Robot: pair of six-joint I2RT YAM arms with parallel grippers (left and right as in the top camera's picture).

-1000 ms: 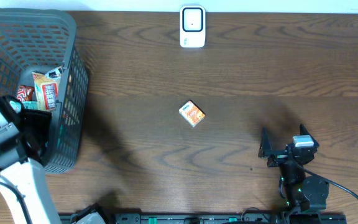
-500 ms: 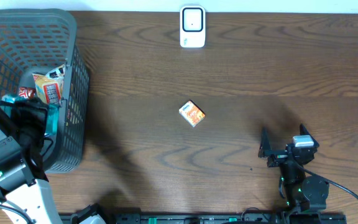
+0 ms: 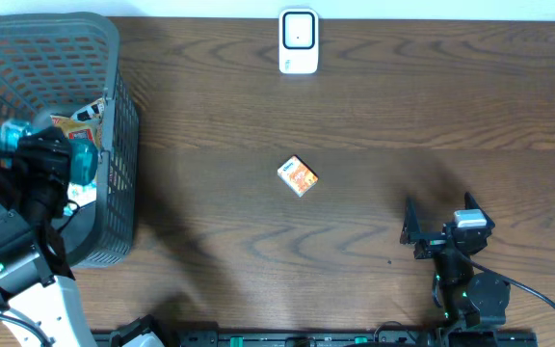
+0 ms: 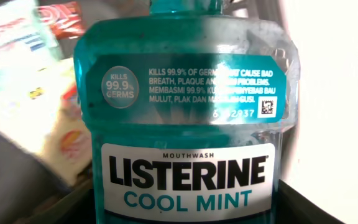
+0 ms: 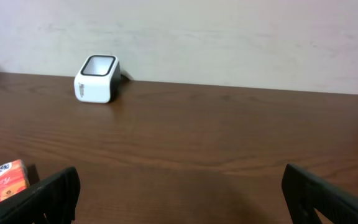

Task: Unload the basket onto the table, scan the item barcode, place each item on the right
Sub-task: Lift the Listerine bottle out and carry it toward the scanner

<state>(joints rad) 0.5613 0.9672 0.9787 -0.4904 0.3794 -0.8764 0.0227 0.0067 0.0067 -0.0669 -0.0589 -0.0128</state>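
Observation:
A teal Listerine Cool Mint mouthwash bottle fills the left wrist view, its front label facing the camera and a small square code on the upper label. My left gripper is shut on the bottle above the grey basket, the bottle lying sideways with its cap to the left. The white scanner stands at the table's far edge, also seen as the scanner in the right wrist view. My right gripper rests open and holds nothing near the front right.
A small orange box lies mid-table, and this orange box shows at the right wrist view's lower left. Several snack packets lie in the basket. A pale wall rises behind the scanner.
My left arm has moved toward the far side over the basket, carrying the bottle up with it, so its cap end now shows. The right arm has not moved.

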